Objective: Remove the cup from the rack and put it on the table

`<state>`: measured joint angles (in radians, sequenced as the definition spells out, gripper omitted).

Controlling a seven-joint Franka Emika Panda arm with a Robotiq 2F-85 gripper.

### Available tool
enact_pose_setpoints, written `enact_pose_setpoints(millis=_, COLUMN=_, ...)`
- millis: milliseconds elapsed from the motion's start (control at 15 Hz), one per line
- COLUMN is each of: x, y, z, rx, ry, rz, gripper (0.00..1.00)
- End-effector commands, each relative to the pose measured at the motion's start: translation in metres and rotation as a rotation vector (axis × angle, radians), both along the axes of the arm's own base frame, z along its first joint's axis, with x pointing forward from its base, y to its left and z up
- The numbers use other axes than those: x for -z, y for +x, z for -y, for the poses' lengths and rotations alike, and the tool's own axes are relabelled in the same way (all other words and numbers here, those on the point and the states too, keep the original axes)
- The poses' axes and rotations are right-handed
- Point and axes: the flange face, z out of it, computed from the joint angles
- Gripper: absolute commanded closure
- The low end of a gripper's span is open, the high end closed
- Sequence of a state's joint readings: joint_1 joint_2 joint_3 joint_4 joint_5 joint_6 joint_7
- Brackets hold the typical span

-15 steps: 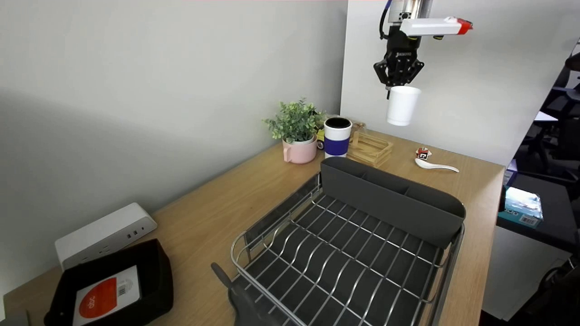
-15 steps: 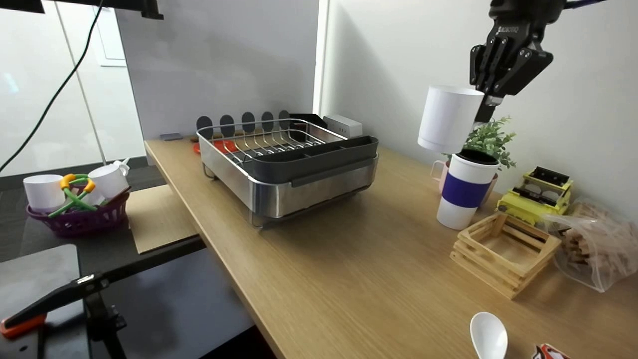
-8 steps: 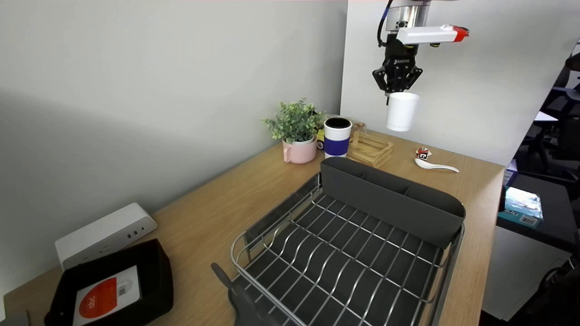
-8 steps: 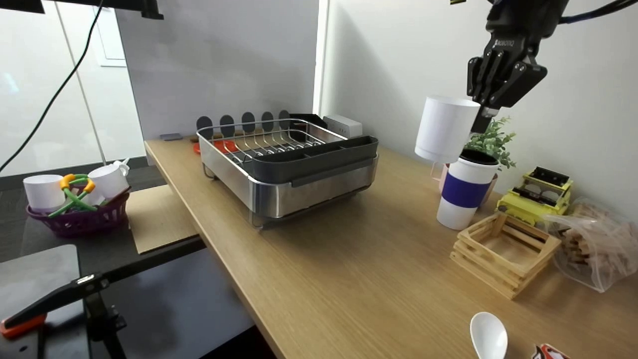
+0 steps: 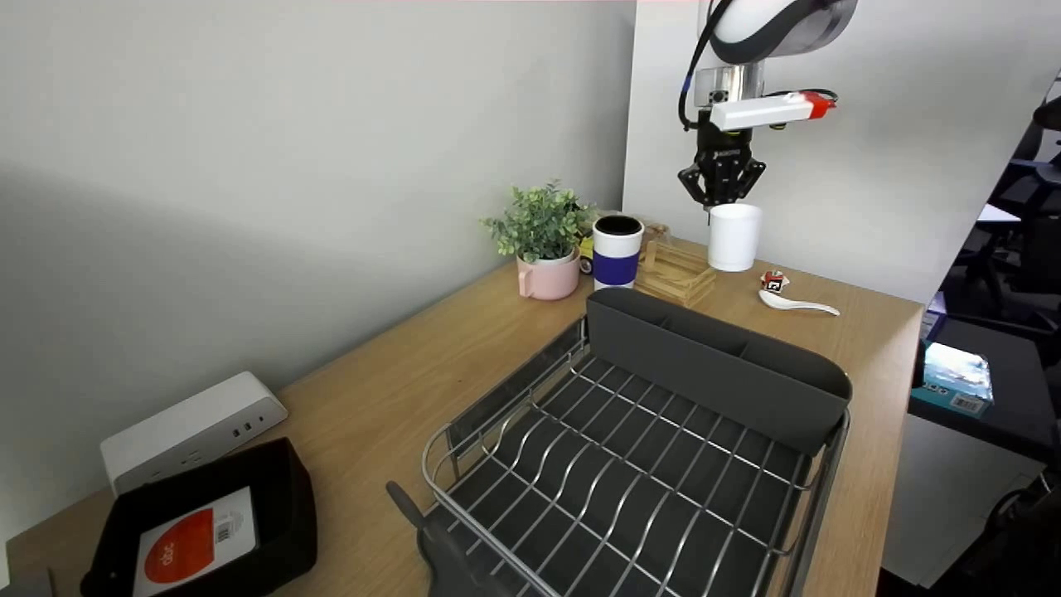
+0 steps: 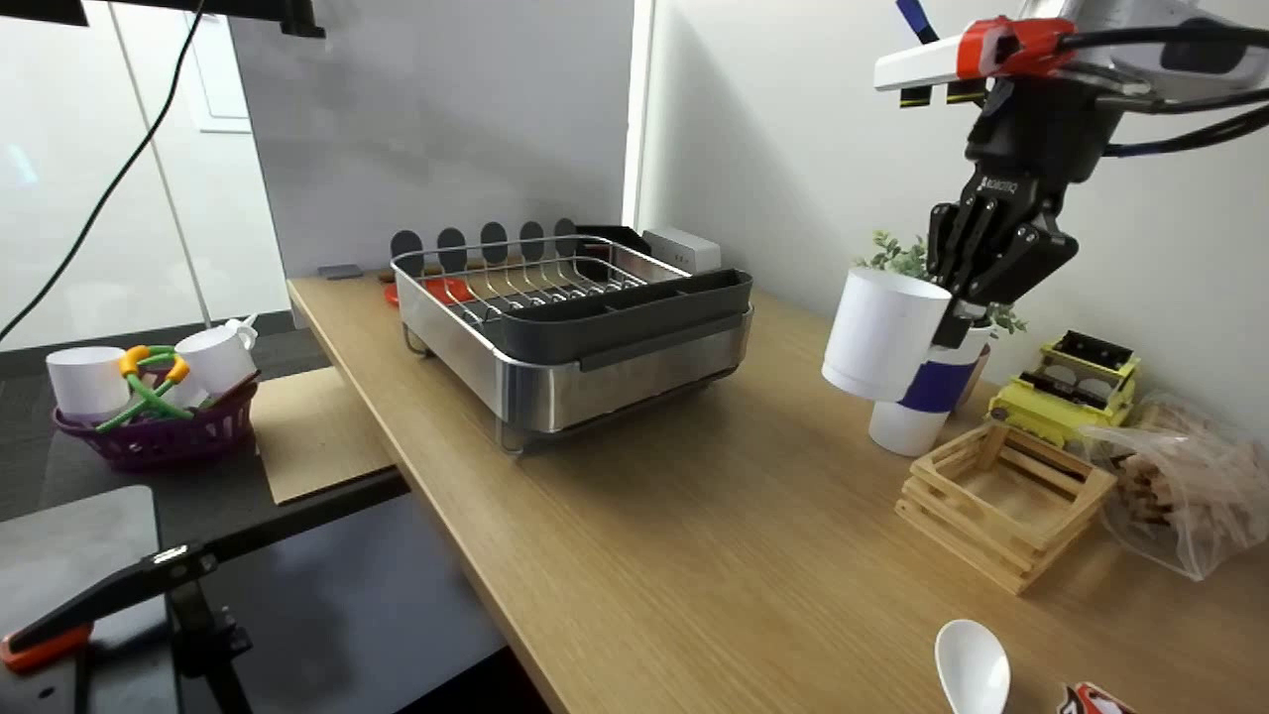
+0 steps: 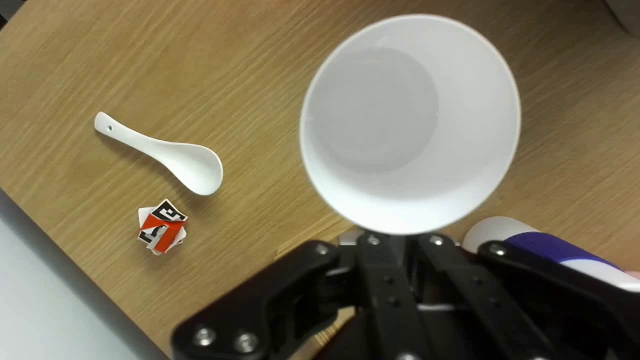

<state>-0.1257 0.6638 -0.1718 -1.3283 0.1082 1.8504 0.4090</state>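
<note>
Above the counter [image 6: 674, 535]: white cup [image 6: 885, 335] pinched in the gripper [image 6: 955, 323]

Upper right of the frame in both exterior views, the gripper is pressed together at the side of the cup, holding it clear of the counter; the handle and the exact contact are hidden. The cup is close to upright, mouth uppermost, and well apart from the rack [image 5: 609, 452]. Lower centre to right in an exterior view, the rack rests on the counter, a dark grey caddy [image 5: 713, 373] standing along its far end. Left in the wrist view lies a white spoon [image 7: 190, 167], a small red, white and black piece [image 7: 162, 226] just below it; the cup's mouth takes the upper centre-right. Right of centre in an exterior view, a tumbler [image 6: 904, 431] with a blue band is partly covered by the cup, near a wooden crate [image 6: 967, 526]. Lower left in an exterior view, a black tray [image 5: 294, 506] lies beside a white power strip [image 5: 195, 427].
</note>
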Motion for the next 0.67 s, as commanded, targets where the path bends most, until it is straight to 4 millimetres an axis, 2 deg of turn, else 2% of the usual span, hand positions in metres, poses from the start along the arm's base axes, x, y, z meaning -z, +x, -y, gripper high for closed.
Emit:
enact_pose_setpoints(millis=0, x=0.013, y=0.006, z=0.009, rx=0.010, ry=-0.014, rz=-0.053, gripper=0.98)
enact_pose_setpoints(millis=600, x=0.057, y=0.014, z=0.006, rx=-0.029, ry=-0.002, rz=-0.138, gripper=0.98)
